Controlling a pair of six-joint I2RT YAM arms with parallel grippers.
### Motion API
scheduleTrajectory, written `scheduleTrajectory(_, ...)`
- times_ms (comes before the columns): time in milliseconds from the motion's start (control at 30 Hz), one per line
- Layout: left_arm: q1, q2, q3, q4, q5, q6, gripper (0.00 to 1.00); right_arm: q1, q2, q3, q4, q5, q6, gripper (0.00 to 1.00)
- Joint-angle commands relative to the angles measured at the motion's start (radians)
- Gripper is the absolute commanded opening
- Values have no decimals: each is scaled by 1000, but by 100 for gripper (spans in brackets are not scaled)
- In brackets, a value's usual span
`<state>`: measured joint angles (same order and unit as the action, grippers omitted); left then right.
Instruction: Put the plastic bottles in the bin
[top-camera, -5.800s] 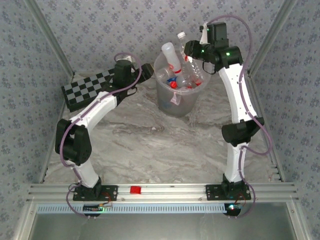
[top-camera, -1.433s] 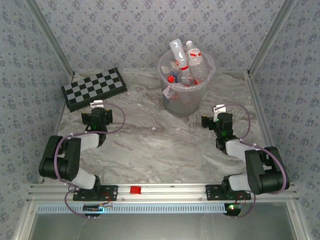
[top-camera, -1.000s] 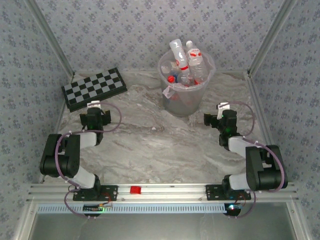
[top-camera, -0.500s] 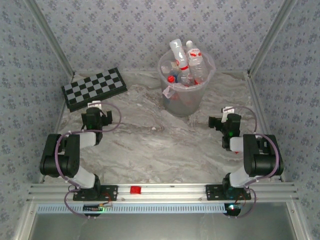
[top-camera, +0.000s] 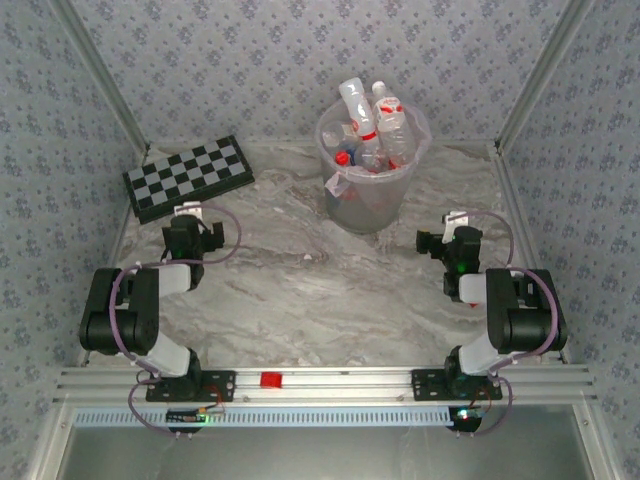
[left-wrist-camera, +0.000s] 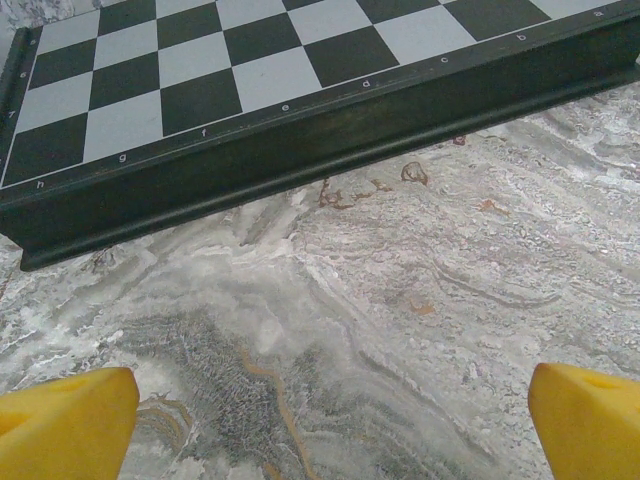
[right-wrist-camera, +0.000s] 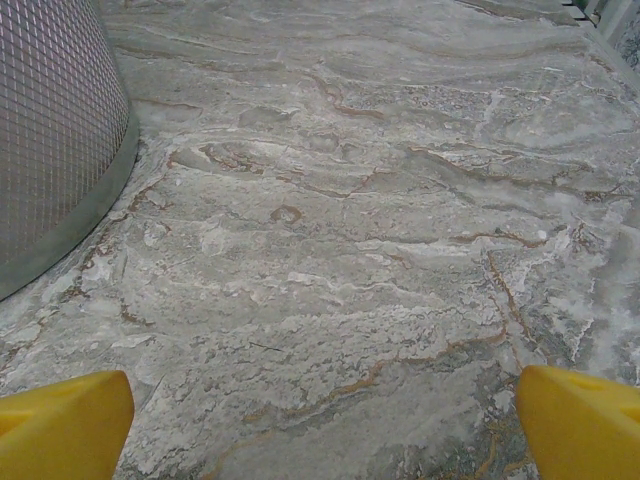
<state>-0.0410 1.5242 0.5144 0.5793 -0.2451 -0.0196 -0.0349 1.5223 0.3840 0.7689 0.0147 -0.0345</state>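
Both arms are folded low at the near side of the desk (top-camera: 310, 290). The left tool (top-camera: 190, 218) is released, its yellow fingertips (left-wrist-camera: 62, 412) spread wide over bare marbled stone. The right tool (top-camera: 452, 228) is released too, with nothing between its jaws.

The plastic bottles (top-camera: 370, 130) are all packed into the bin (top-camera: 372, 205) at the far centre. They stand neck-up and lean against each other, so their long axes run roughly upright, and a couple poke above the rim.

From the right tool the bin lies far and to the left; from the left tool, far and to the right. The right arm looks the nearer one — its wrist camera catches the bin's wall (right-wrist-camera: 50, 150) just beside it.

That wall is translucent, whitish and tapered, with a fine grid texture. The bottles are clear and thin-walled, with red labels and red or white caps — light, slippery things, I'd guess.

The chessboard (top-camera: 188, 175) sits far left, flat on a dark frame. I'd call the job done.
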Motion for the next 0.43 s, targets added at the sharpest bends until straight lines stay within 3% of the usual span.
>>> scheduleTrajectory(0,7,1,26,8,24,-12,100,4,0,14,27,13,4,100)
scheduleTrajectory(400,8,-1,26,10,23,-13,100,6,-2,12,30,20,2,100)
